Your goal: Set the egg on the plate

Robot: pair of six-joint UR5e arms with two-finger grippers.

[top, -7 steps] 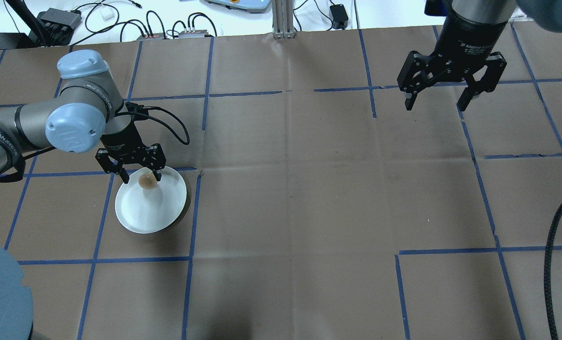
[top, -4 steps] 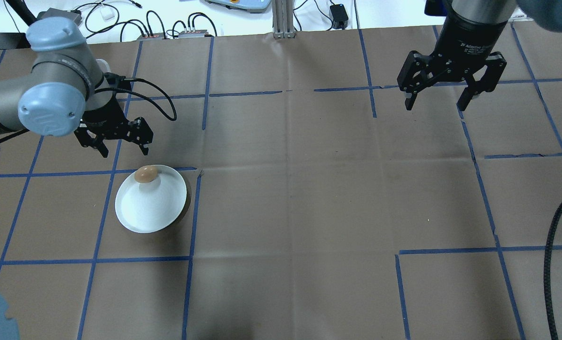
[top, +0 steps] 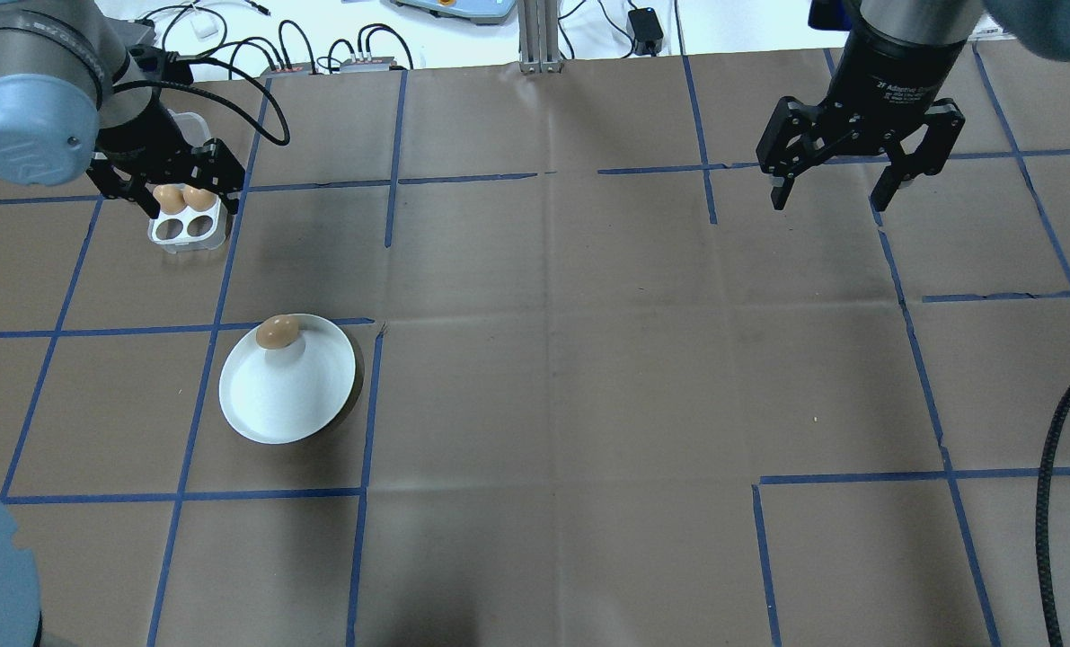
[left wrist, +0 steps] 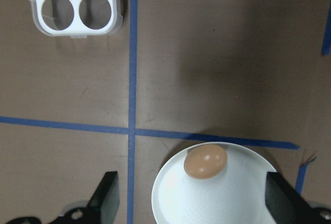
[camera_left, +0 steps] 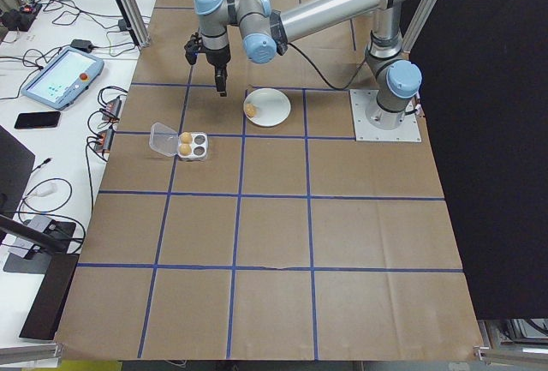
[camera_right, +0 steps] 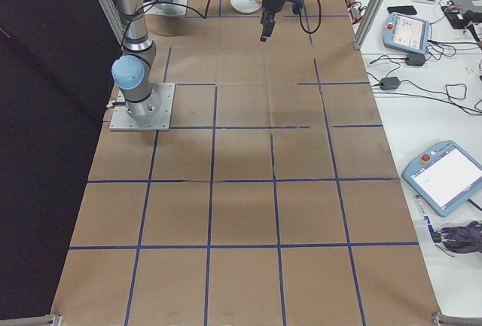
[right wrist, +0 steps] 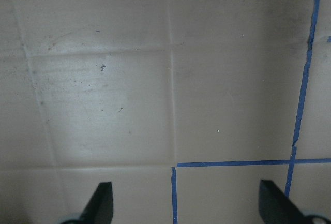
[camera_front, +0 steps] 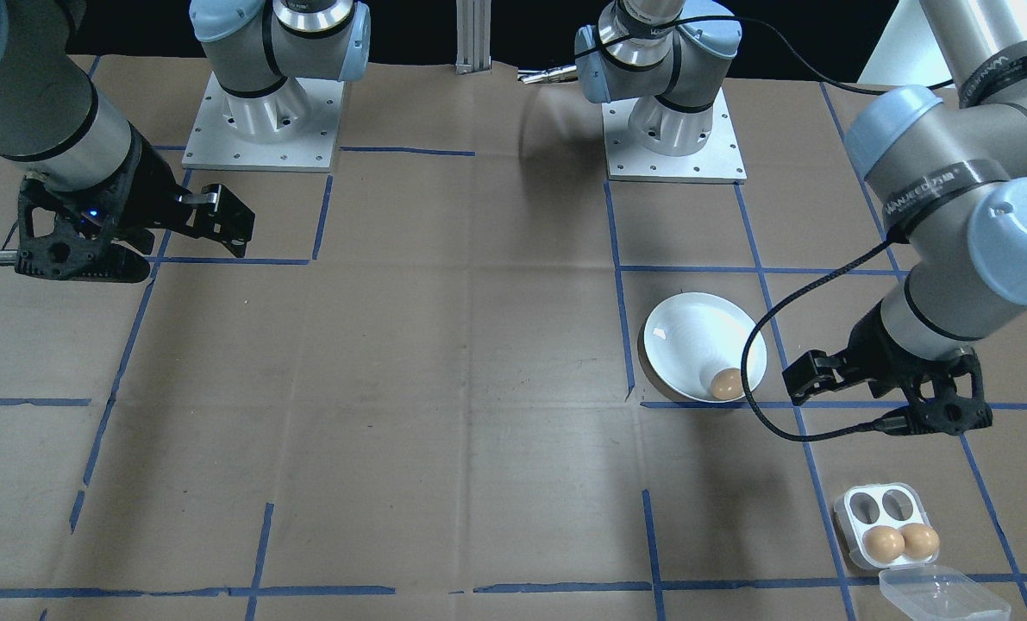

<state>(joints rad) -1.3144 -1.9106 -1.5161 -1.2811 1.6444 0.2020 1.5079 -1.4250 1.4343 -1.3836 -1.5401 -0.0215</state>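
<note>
A brown egg (top: 277, 332) (camera_front: 725, 384) (left wrist: 205, 162) lies on the round white plate (top: 287, 395) (camera_front: 690, 336) (left wrist: 207, 206), against its rim on the side farthest from the robot. My left gripper (top: 191, 205) (camera_front: 879, 401) (left wrist: 194, 203) hangs open and empty, raised off the table, past the plate on the egg tray's side. In the overhead view it overlaps the tray. My right gripper (top: 831, 199) (camera_front: 147, 250) (right wrist: 187, 203) is open and empty, high over bare brown paper at the far right.
The square white egg tray (top: 189, 229) (camera_front: 867, 509) (left wrist: 77, 12) holds two brown eggs beside two vacant cups, its clear lid (camera_front: 940, 595) folded open. Cables and boxes (top: 319, 54) line the far edge. A black cable (top: 1051, 503) hangs at the right.
The left gripper has lifted off the plate and drawn back toward the egg tray, leaving the egg lying on the plate. The right arm has not moved.
</note>
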